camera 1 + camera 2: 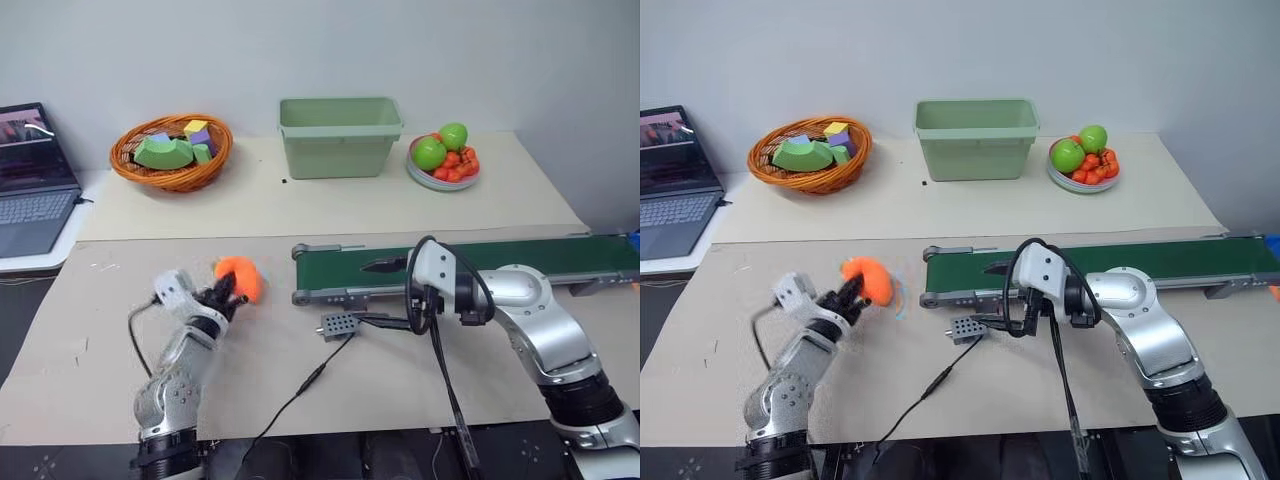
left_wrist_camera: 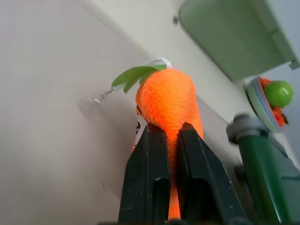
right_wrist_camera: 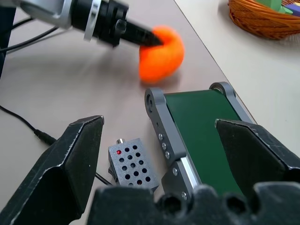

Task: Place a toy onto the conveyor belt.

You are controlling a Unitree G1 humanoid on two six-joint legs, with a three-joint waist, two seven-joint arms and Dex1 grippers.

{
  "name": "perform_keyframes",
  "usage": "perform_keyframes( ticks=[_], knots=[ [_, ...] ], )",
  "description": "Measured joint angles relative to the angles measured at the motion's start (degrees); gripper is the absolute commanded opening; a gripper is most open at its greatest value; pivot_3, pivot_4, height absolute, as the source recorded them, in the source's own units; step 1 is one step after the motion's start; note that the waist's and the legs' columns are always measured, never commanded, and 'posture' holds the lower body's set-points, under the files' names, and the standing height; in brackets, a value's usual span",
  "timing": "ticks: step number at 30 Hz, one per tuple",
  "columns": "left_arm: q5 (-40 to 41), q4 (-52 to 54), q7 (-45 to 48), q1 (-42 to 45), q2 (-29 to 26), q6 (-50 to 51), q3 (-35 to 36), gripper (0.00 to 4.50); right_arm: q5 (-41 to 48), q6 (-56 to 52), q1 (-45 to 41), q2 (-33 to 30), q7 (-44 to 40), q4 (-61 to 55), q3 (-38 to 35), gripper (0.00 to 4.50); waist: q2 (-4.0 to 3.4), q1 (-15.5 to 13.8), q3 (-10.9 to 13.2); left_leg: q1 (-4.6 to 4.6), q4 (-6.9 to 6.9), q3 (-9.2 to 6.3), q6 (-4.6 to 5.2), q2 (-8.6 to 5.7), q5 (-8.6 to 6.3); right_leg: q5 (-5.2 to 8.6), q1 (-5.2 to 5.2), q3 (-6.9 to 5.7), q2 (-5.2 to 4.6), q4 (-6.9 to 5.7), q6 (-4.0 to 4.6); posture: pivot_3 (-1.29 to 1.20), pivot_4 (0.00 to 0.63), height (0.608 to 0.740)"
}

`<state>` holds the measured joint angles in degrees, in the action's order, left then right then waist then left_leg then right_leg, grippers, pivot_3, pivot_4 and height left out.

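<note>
The left gripper (image 1: 232, 290) is clamped tight on the toy (image 1: 241, 277), held just above the table. The conveyor belt (image 1: 520, 258) lies to its right, running left-right; its near-left roller end is closest.

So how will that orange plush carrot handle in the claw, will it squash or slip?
The carrot toy is probably soft: the left claw shut on it dents the plush. It looks light and fuzzy, so slipping seems unlikely. Its rounded body may roll on the conveyor belt.
</note>
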<state>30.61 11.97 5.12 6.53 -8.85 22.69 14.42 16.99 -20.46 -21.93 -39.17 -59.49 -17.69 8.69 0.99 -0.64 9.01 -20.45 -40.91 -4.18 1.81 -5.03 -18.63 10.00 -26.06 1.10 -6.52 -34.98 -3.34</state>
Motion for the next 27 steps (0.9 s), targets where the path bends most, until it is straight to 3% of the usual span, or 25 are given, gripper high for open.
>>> perform_keyframes(
  ticks=[5, 7, 9, 11, 18, 27],
  knots=[
    [-33.9, 4.5, 0.0, 6.4, -18.9, -16.0, -14.6, 0.20, -0.1, 0.1, 0.0, 0.4, 0.0, 1.0, 0.0, 4.50, 0.00, -0.3, 0.0, -0.02, 0.02, 0.00, 0.01, -0.05, 0.00, 0.00, 0.03, -0.02, -0.04, 0.06, 0.00, 0.00, 0.150, 0.728],
    [-45.4, 4.1, -0.5, 8.8, -23.7, -21.9, -20.0, 0.20, -0.1, 0.1, 0.0, 0.7, 0.0, 1.3, 0.0, 4.50, -0.02, -0.3, 0.0, -0.02, 0.05, 0.02, 0.04, -0.05, -0.02, 0.00, 0.00, 0.00, -0.04, 0.08, 0.00, 0.00, 0.150, 0.728],
    [-61.8, 0.5, -3.4, 12.7, -30.2, -33.4, -28.4, 0.20, -0.1, 0.1, -0.2, 1.3, 0.0, 2.1, 0.0, 4.50, -0.02, -0.2, 0.0, -0.04, 0.12, 0.03, 0.03, -0.04, -0.02, -0.01, -0.04, -0.01, -0.02, 0.12, 0.00, 0.00, 0.150, 0.728],
    [-72.7, -3.1, -7.0, 16.3, -32.9, -44.0, -34.5, 0.20, 0.0, 0.1, -0.3, 2.0, 0.0, 2.7, 0.0, 4.50, -0.02, -0.2, 0.0, -0.06, 0.13, 0.04, 0.03, -0.03, -0.01, 0.00, -0.09, -0.01, -0.04, 0.09, 0.00, 0.00, 0.150, 0.728],
    [-84.3, -19.1, -15.0, 24.1, -34.0, -64.4, -42.5, 0.20, 0.0, 0.1, -0.8, 2.8, 0.8, 3.7, -0.1, 4.50, -0.02, 0.0, 0.0, -0.11, 0.08, 0.04, 0.00, -0.02, 0.01, -0.01, -0.17, -0.06, -0.03, -0.02, -0.02, 0.00, 0.150, 0.728],
    [-93.2, -39.2, -23.7, 33.6, -32.7, -71.2, -47.0, 0.20, 0.0, 0.1, 0.6, 2.7, 2.3, 2.4, -0.7, 4.50, -0.02, 0.0, 0.0, -0.20, 0.04, 0.03, 0.04, -0.08, 0.01, -0.02, -0.19, -0.18, -0.02, -0.05, -0.06, 0.00, 0.150, 0.728]
  ],
)
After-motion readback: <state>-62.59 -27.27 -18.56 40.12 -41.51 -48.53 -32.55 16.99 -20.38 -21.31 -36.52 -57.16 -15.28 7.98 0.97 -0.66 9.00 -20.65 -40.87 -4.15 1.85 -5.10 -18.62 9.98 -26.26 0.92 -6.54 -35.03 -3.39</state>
